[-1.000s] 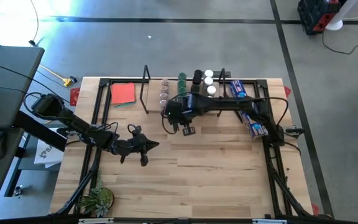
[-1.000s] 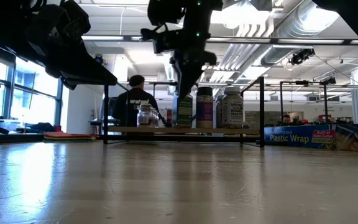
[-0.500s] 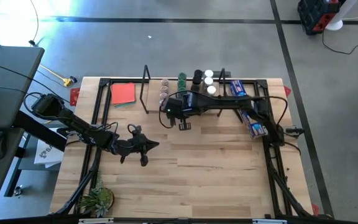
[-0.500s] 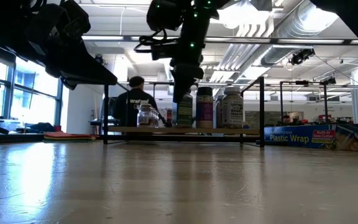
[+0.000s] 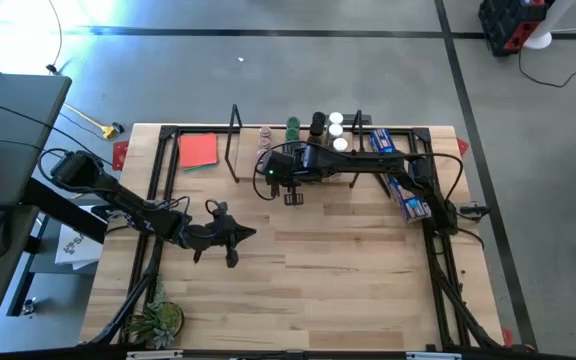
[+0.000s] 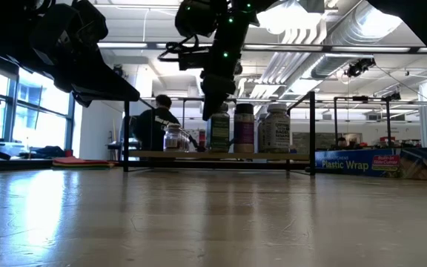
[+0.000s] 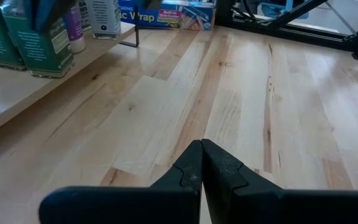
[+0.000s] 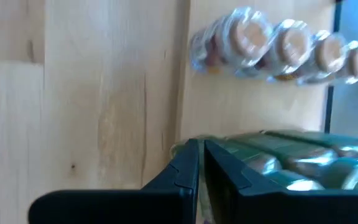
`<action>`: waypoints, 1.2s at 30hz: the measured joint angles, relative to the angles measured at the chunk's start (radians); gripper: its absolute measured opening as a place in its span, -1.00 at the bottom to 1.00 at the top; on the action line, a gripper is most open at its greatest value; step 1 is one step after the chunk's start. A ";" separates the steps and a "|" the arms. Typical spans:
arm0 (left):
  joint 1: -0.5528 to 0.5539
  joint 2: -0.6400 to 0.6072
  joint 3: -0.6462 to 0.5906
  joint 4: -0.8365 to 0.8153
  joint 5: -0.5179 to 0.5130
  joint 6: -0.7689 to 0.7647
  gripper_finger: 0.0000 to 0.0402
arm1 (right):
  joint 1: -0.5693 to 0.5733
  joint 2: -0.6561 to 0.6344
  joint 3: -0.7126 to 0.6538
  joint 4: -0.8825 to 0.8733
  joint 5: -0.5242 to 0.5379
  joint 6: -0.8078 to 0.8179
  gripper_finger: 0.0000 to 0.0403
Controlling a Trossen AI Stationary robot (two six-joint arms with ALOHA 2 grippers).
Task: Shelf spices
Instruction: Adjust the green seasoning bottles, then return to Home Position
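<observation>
The table [image 5: 298,270] is pale wood in jointed planks, smooth with a soft sheen. On it, the shelf [image 7: 17,93] is the same light wood, with thin matt black metal uprights. The spices [image 8: 278,46] there include clear, glossy jars and green ones with paper-looking labels. Beside the shelf lies a glossy blue plastic-wrap box [image 6: 358,163].

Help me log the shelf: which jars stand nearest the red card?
The clear jars, a row with tan lids at the shelf's left end; the green-lidded jars and the black and white ones stand farther right.
</observation>
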 joint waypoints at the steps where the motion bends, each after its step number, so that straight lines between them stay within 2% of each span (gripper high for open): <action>1: 0.000 0.000 0.000 0.001 0.005 -0.001 -1.00 | 0.004 0.000 0.012 -0.002 -0.003 0.000 -0.91; 4: 0.000 -0.006 0.000 0.014 0.033 -0.003 -1.00 | 0.022 -0.013 0.066 -0.016 -0.007 -0.001 -0.91; 6: 0.001 -0.033 -0.001 0.024 0.072 -0.008 -1.00 | 0.027 -0.051 0.084 -0.042 -0.046 -0.016 -0.91; 9: 0.001 -0.127 -0.001 0.025 0.123 -0.002 -1.00 | 0.014 -0.161 0.071 -0.110 -0.187 -0.012 -0.91; 12: 0.001 -0.264 -0.001 0.019 0.124 0.049 -1.00 | -0.021 -0.310 -0.022 -0.172 -0.379 0.030 -0.91; 15: 0.007 -0.422 0.000 -0.033 0.116 0.125 -1.00 | -0.028 -0.497 -0.227 -0.131 -0.480 0.093 -0.93; 19: 0.050 -0.674 0.000 -0.224 0.113 0.159 -1.00 | -0.011 -0.835 -0.595 0.032 -0.505 0.265 -0.97; 25: 0.151 -1.011 0.001 -0.518 0.110 0.081 -1.00 | 0.054 -1.362 -1.143 0.471 -0.494 0.582 -0.98; 30: 0.217 -1.113 0.000 -0.712 0.117 0.022 -1.00 | 0.095 -1.700 -1.456 0.732 -0.419 0.707 -0.98; 33: 0.234 -1.117 -0.001 -0.784 0.079 0.011 -1.00 | 0.108 -1.847 -1.575 0.808 -0.386 0.711 -0.98; 36: 0.240 -1.118 -0.034 -0.779 0.035 0.009 -1.00 | 0.111 -1.955 -1.664 0.858 -0.384 0.725 -0.98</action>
